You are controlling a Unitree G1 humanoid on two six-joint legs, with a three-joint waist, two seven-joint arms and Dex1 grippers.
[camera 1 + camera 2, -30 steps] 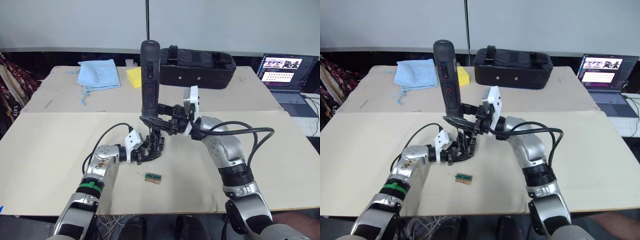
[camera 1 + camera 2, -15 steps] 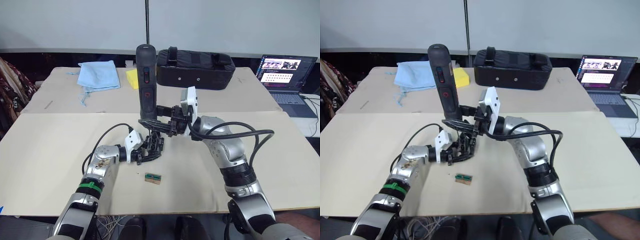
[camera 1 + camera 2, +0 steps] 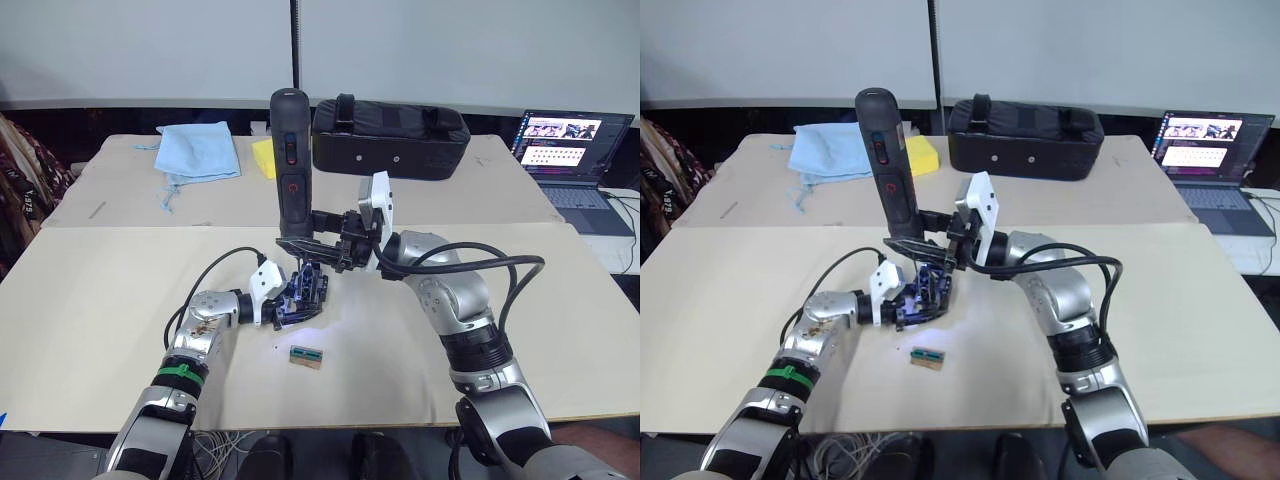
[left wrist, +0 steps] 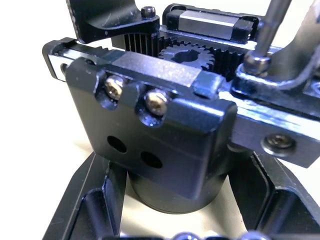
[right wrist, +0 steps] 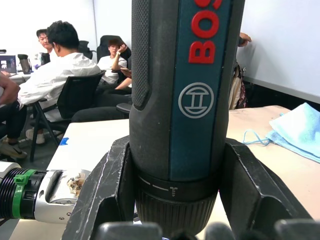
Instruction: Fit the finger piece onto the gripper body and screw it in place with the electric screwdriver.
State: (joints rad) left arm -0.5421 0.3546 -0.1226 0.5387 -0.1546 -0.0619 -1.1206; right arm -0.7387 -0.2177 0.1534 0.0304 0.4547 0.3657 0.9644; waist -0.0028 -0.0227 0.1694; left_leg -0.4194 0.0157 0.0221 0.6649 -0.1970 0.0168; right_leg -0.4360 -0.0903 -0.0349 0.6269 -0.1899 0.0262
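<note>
Bench [image 3: 90, 300]: tan top, work at centre. Black case [image 3: 392, 135] at far edge, laptop [image 3: 570, 150] far right, blue cloth [image 3: 198, 148] far left. Right gripper [image 3: 312, 232] clamped around the electric screwdriver [image 3: 289, 160], held upright, bit down into the gripper body [image 3: 303, 292]. Left gripper [image 3: 292, 300] closed on the gripper body's round base, resting on the bench. Small green-topped block [image 3: 306, 356] lies just near of it.

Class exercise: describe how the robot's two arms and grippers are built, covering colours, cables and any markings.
Both arms are silver metal segments joined by black joints, with black cables looping outside. The left arm wears a green band and brownish stains. White camera blocks sit on each wrist. The left gripper and right gripper have black fingers.
</note>
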